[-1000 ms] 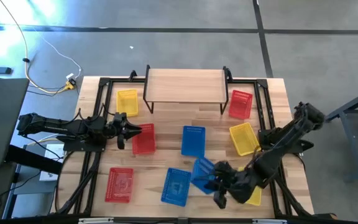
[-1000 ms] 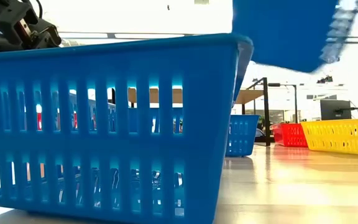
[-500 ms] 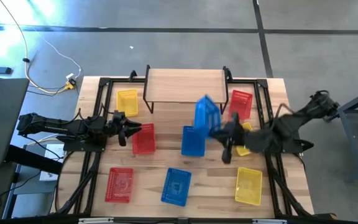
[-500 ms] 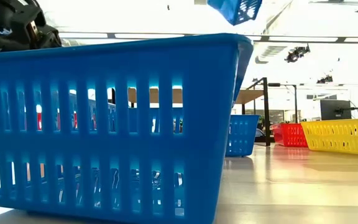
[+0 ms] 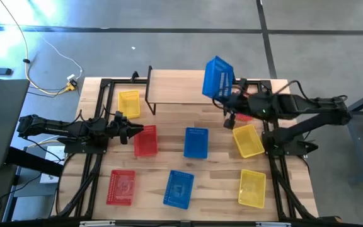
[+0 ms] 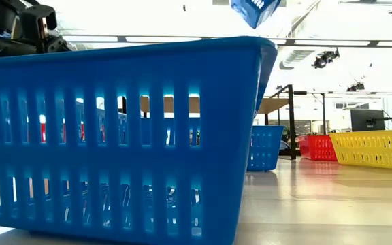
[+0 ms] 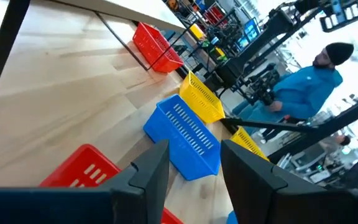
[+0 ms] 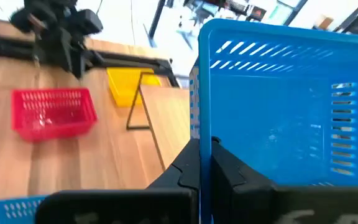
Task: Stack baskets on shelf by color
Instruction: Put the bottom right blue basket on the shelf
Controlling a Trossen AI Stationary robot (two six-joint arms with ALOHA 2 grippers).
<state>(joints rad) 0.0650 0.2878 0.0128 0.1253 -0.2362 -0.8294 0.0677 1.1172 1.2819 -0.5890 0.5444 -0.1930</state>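
right gripper [image 5: 230, 101]: we're pinching the blue basket [image 5: 217, 78] by its rim, tipped on edge
shelf [image 5: 181, 87]: at our 9 o'clock, basket over its right end
left gripper [image 5: 133, 130]: spread, idle by red basket [image 5: 145, 140]

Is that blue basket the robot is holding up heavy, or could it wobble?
Probably light: the right gripper lifts the blue basket by one thin wall. It looks stiff, keeping its boxy shape while tilted. Pinched on one edge only, it might swing.

3 blue baskets [image 5: 195, 142], 3 red [image 5: 145, 140], 3 yellow [image 5: 129, 103]; 1 shelf [image 5: 184, 86].
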